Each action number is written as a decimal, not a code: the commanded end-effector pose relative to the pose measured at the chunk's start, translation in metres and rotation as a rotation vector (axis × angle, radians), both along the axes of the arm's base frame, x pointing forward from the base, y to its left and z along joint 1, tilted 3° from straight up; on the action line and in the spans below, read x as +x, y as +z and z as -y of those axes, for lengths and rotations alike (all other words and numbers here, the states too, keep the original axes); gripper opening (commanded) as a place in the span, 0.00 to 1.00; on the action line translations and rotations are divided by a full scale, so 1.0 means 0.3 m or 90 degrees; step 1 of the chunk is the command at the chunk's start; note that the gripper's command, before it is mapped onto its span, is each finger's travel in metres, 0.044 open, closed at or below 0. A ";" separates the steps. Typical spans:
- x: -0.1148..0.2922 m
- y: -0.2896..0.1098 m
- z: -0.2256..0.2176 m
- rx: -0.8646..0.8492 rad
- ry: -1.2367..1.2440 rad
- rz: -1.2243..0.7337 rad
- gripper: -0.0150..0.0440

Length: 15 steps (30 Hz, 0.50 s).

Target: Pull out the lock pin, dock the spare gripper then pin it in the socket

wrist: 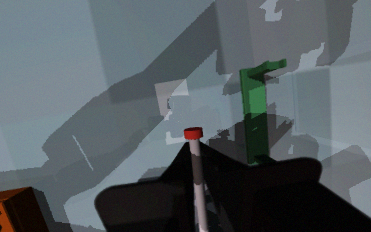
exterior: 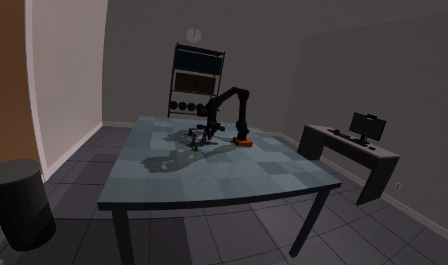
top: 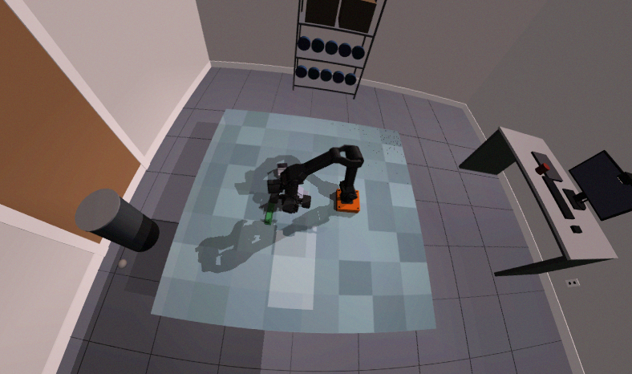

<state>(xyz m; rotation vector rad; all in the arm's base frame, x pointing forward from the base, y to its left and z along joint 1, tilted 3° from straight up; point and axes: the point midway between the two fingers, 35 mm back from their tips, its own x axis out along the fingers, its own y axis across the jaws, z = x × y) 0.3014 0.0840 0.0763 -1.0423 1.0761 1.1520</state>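
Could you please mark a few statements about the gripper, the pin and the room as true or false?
1. The gripper is shut on the pin. True.
2. The pin's cap is blue. False: it is red.
3. A green piece lies on the table beyond the fingers in the wrist view. True.
4. The arm's base is green. False: it is orange.
5. The monitor stands on the same table as the arm. False: it stands on a separate desk by the wall.
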 end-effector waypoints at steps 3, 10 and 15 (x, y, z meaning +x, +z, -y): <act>0.001 0.011 -0.015 0.027 0.003 0.003 0.25; 0.004 0.023 -0.034 0.030 0.003 0.003 0.25; 0.006 0.027 -0.043 0.030 0.003 0.002 0.25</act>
